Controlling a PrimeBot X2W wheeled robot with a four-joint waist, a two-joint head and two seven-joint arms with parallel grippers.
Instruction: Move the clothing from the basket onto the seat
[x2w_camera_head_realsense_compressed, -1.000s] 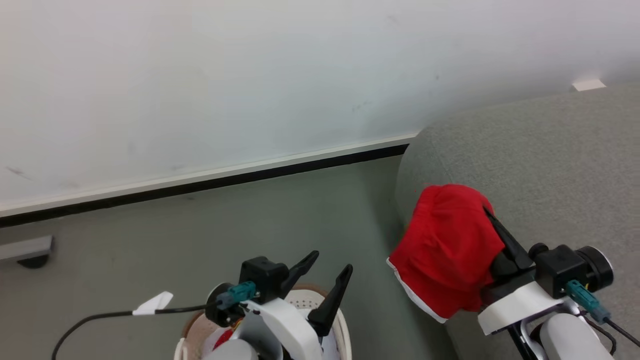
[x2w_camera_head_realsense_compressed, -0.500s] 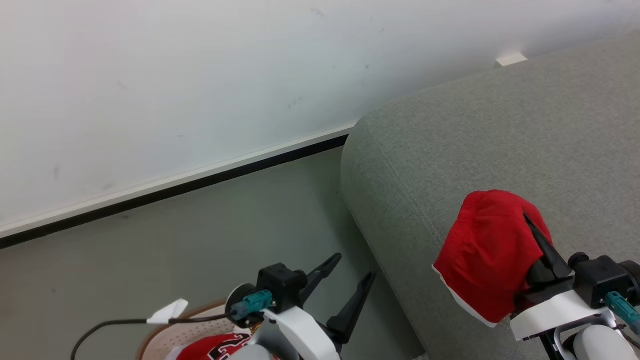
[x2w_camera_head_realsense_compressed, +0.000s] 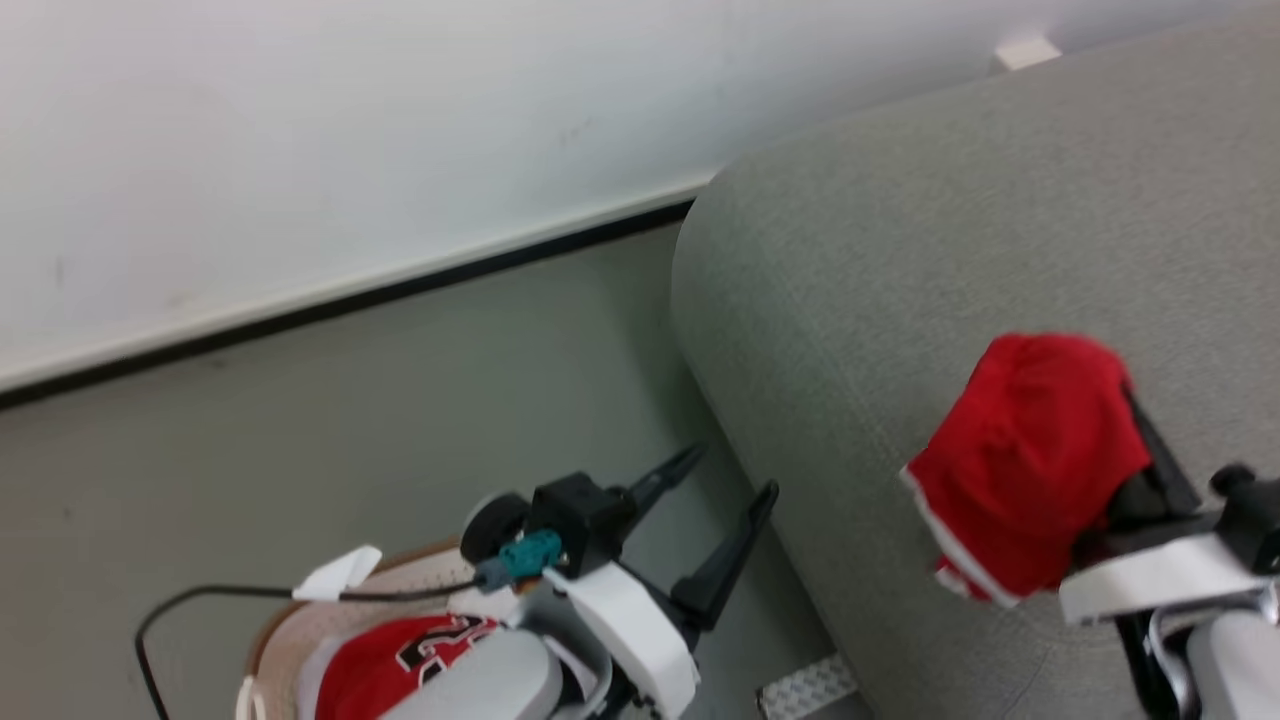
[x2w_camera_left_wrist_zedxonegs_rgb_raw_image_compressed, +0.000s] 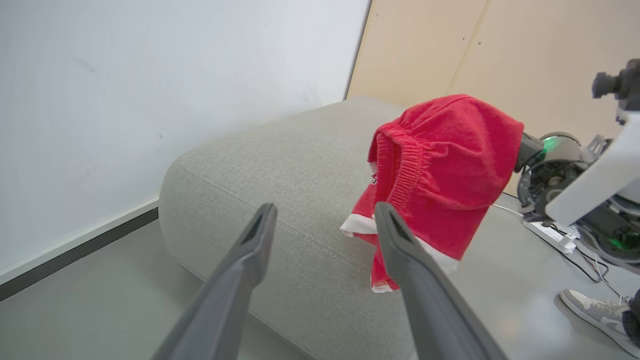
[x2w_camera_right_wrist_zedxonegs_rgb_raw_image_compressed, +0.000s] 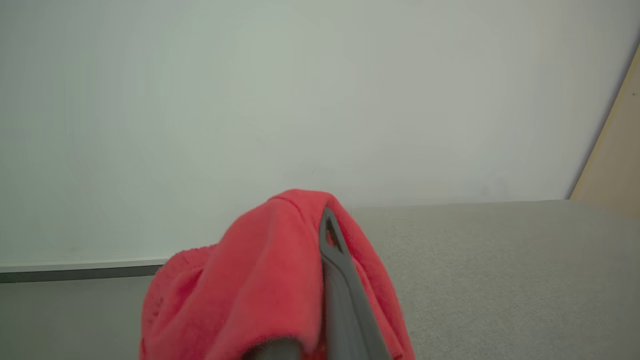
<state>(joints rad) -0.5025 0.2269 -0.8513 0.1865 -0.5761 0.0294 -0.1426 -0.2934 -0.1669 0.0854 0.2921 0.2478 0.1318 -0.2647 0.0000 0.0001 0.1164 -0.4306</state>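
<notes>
Over the near edge of the seat (x2w_camera_head_realsense_compressed: 900, 250), the shorts (x2w_camera_head_realsense_compressed: 1030, 460) are held aloft by the right end effector (x2w_camera_head_realsense_compressed: 1115, 410). Its fingers are closed on the red cloth. One dark finger is seen lying along the fabric, and the other is hidden beneath it. The garment is draped over the fingers and hangs in a bunch with its white-trimmed hem lowest. Whether that hem touches the upholstery cannot be told. So high a carry is judged to be chosen so that the loose cloth is lifted over the seat's rounded edge rather than dragged against it.

The left end effector (x2w_camera_head_realsense_compressed: 732, 472) is empty, with its fingers spread apart. It is poised above the floor (x2w_camera_head_realsense_compressed: 400, 400), between the basket (x2w_camera_head_realsense_compressed: 275, 640) and the side of the seat. It is judged to be placed there so that the next garment can be reached without a long travel.

The basket stands on the floor at the lower left of the head view, partly covered by the left forearm. The jersey (x2w_camera_head_realsense_compressed: 380, 660), red with black numerals, lies in it.

The task is therefore judged to be about half done. One piece is at the seat but not released, and one is not yet lifted. Release is best made further inward over the seat, since cloth let go at the rounded edge could slide off to the floor.
</notes>
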